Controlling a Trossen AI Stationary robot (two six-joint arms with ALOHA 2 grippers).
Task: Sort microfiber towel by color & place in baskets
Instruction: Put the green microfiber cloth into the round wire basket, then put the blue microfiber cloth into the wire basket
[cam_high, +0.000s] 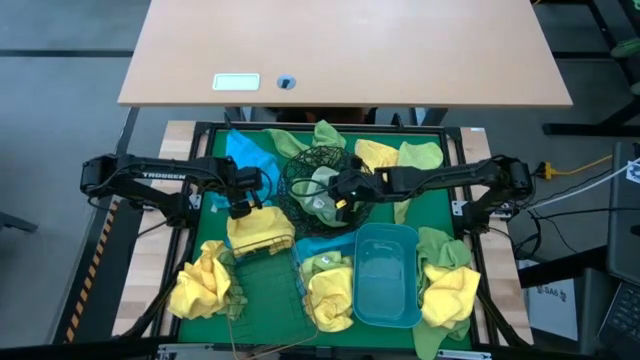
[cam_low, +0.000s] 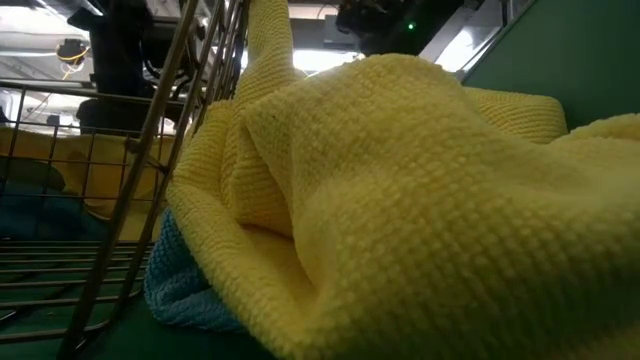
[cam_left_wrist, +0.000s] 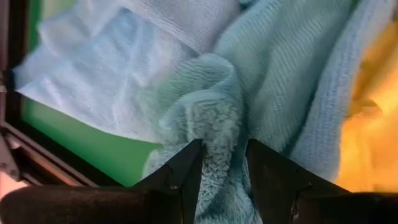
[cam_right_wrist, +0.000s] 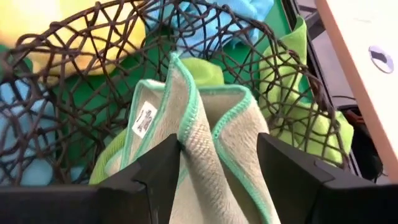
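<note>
Green-topped desk (cam_high: 208, 232), boxed in by a black frame, crowded nearly edge to edge; bare green only in small patches, mostly on the left side.

Plastic tub (cam_high: 388, 300) near the front, right of centre. Copper basket (cam_high: 262, 300) just beside it on the left, with a yellow towel (cam_high: 260, 230) draped over its far end. Black wire bowl (cam_high: 300, 172) behind both, mid-desk. More yellow towels heaped at the front left, front centre and front right; green ones along the far edge and at the right; a blue towel (cam_high: 245, 155) at the far left, touching the bowl's side.

Left end effector (cam_high: 245, 207) between the blue towel and the basket's far end. Right end effector (cam_high: 345, 192) reaching over the bowl's rim.

From desk height only: basket wires (cam_low: 160, 150) close up, a yellow heap filling the rest, a blue corner tucked under it.

From the left wrist only: left end effector (cam_left_wrist: 221, 152) partly closed, closing around a raised fold of the blue towel (cam_left_wrist: 211, 118) that fills the gap.

From the right wrist only: right end effector (cam_right_wrist: 217, 146) apart, astride an upright fold of a pale green-edged towel (cam_right_wrist: 205, 134) lying inside the bowl (cam_right_wrist: 74, 50); touching one finger, clear of the other.
</note>
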